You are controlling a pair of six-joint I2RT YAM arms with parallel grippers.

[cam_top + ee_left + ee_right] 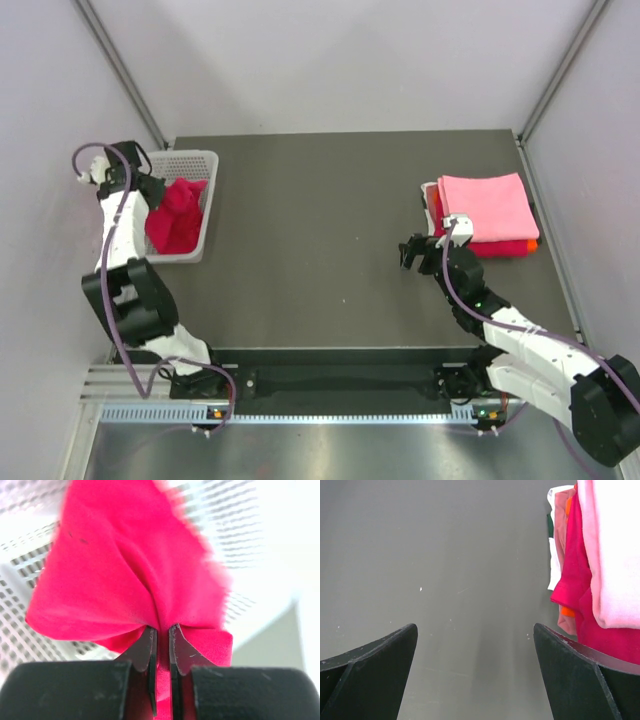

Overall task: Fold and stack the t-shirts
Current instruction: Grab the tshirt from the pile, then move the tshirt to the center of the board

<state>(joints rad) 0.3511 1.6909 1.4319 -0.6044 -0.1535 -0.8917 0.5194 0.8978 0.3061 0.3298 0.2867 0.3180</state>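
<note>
In the left wrist view the crimson t-shirt [115, 580] runs off the upper edge. Its right border is blurred, and its pinched fold vanishes inside the left end effector [161, 630]. The basket [20, 620] behind is washed out. In the top view, upper left, the wrist covers that end effector and the basket's left rim. At right, the light pink t-shirt [485, 205] hides all but the edges of the lower t-shirts [500, 248]; their number cannot be told. In the right wrist view the right edge cuts those shirts and the bottom edge cuts the right end effector [475, 627]. A white-and-green strip [553, 555] at upper right is too partial to identify.
</note>
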